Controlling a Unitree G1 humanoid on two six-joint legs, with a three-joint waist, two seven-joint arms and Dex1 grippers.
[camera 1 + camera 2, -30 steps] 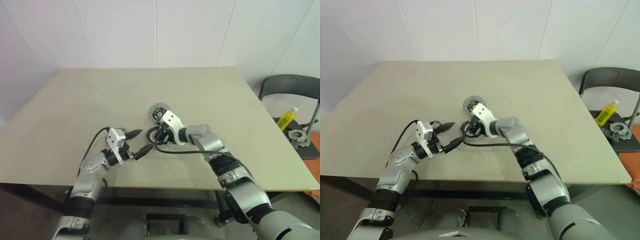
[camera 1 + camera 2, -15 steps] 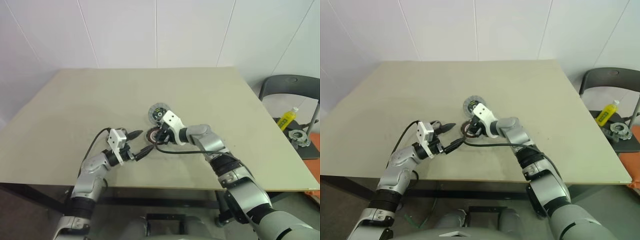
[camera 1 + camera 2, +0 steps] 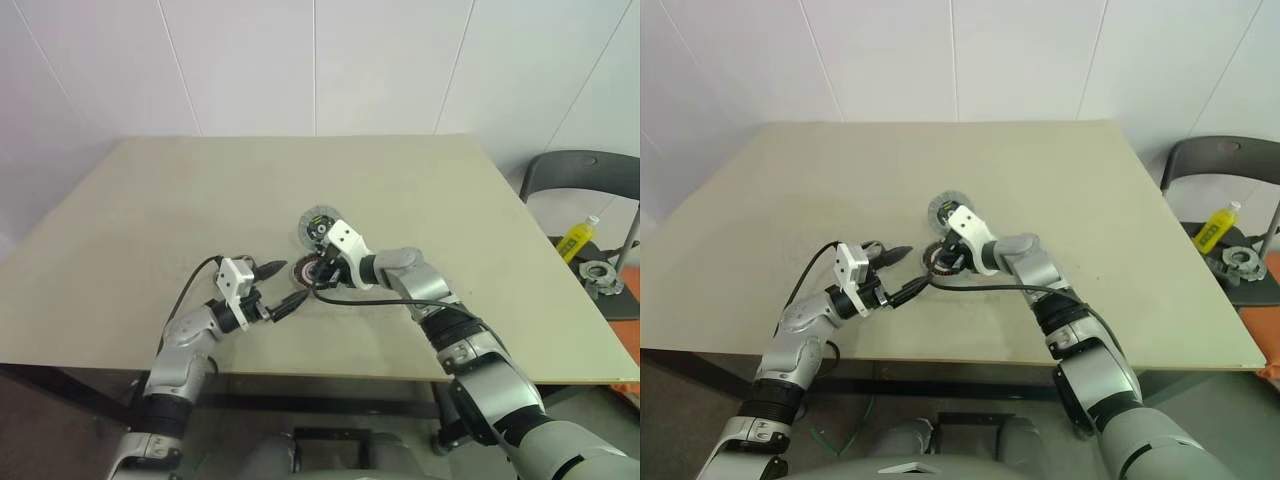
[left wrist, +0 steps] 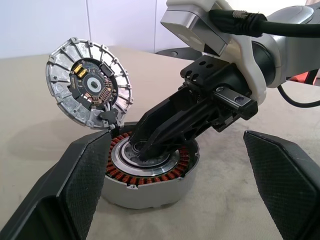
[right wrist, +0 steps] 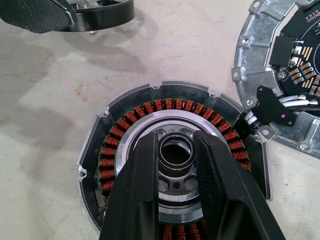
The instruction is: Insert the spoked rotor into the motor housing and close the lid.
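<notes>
Nothing has shifted since the earlier frames: both arms hold their poses and the parts lie where they lay. On the left, the left gripper (image 3: 281, 285) hovers level just beside the motor housing (image 4: 150, 167), its fingers spread wide and empty. Past one of its fingers, in the right wrist view, a black ring lies on the table (image 3: 180, 190); it may be the spoked rotor (image 5: 102, 12), though no spokes show. At centre, the housing sits flat with its copper windings exposed, and the right gripper (image 5: 176, 150) reaches down into it, fingers clenched on the raised central hub. To the right, the lid (image 4: 90, 90) leans tilted against the housing's rim. Lifting that hub could drag the housing and topple the lid.
</notes>
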